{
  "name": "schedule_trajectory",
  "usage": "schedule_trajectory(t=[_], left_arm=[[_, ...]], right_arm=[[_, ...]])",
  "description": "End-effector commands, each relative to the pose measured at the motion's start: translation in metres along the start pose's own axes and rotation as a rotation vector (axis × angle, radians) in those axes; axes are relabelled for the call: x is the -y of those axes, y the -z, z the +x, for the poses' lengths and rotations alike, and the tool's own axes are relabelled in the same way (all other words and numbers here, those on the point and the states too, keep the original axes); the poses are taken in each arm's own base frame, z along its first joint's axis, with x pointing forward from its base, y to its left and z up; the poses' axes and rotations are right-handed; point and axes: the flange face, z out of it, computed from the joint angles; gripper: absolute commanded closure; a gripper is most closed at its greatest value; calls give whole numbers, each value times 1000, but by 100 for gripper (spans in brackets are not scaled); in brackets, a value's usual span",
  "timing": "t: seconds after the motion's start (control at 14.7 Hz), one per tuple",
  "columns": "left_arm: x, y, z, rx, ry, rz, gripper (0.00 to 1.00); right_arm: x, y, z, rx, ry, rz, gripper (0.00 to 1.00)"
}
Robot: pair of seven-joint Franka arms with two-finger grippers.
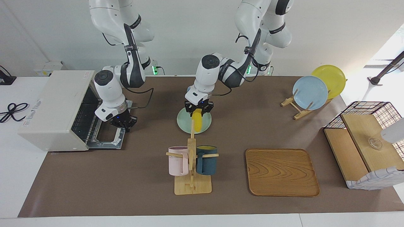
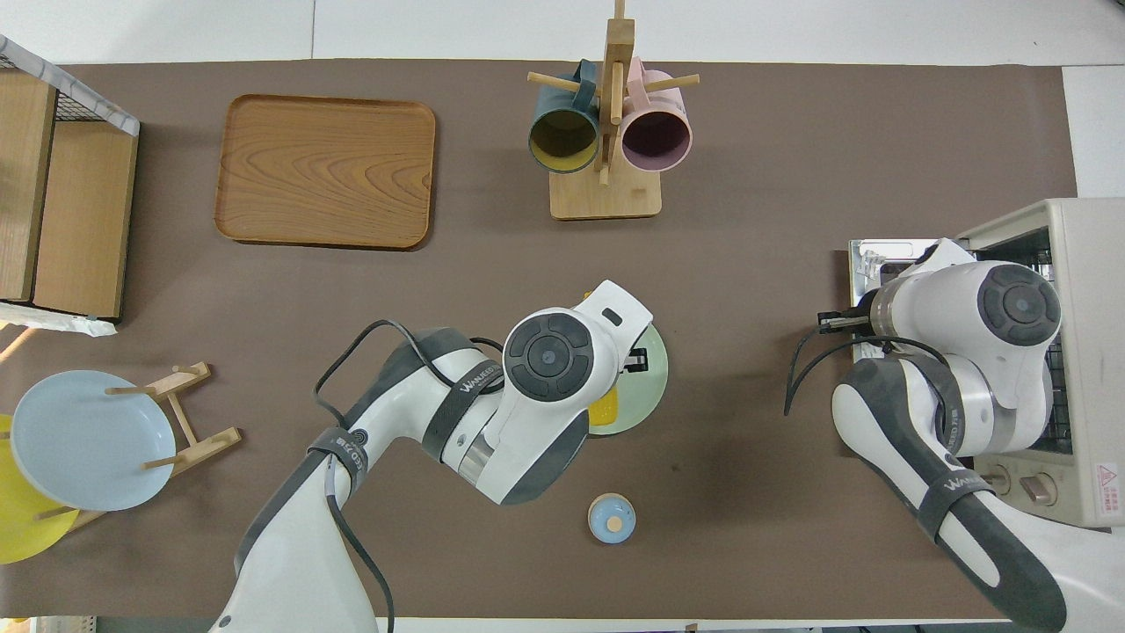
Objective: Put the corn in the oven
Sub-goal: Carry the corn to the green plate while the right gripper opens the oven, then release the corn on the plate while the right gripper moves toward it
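While the oven (image 1: pixel 60 108) sits at the right arm's end of the table with its door (image 1: pixel 105 138) dropped flat and the wire rack exposed, the corn (image 1: pixel 198 122) is well apart from it, mid-table on the pale green plate (image 1: pixel 183 121); largest gap in the scene is that sideways run from plate to oven mouth, but the coming move looks like letting go of the corn on the plate. Left arm comes in from its own base and reaches to the plate; left gripper (image 1: pixel 198 111) is directly over the middle of the corn, jaws narrowed around it, so I judge it is holding the cob; whether the corn is lifted or still resting on the plate I cannot tell. Corn's long axis runs away from the robots, tip pointing toward the mug rack (image 1: pixel 191 164); that is roughly crosswise to the oven opening, so it may need turning, or a handover, before going in. Right gripper (image 1: pixel 123 122) is just over the open door, right in front of the oven; jaw state cannot be told; the right arm is far nearer the oven, the left arm is the one at the corn. In the overhead view only a sliver of the corn (image 2: pixel 603 409) shows beside the left wrist.
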Motion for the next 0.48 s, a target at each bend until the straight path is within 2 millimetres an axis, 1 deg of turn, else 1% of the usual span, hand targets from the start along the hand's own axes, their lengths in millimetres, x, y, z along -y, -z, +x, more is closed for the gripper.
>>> schedule_trajectory(t=[0.0, 0.14, 0.27, 0.34, 0.41], left_arm=[[4, -11, -16, -22, -6, -2, 100], [7, -11, -12, -29, 1, -6, 100], [7, -10, -11, -33, 0, -10, 100], [8, -10, -9, -35, 1, -11, 100], [9, -9, -8, -36, 1, -10, 95]], right_arm=[[9, 6, 0, -17, -8, -6, 100], [10, 17, 12, -35, -3, -6, 100], [10, 34, 22, -36, 4, -10, 100], [9, 43, 26, -29, 1, -12, 100], [10, 60, 32, -29, -2, -16, 100]])
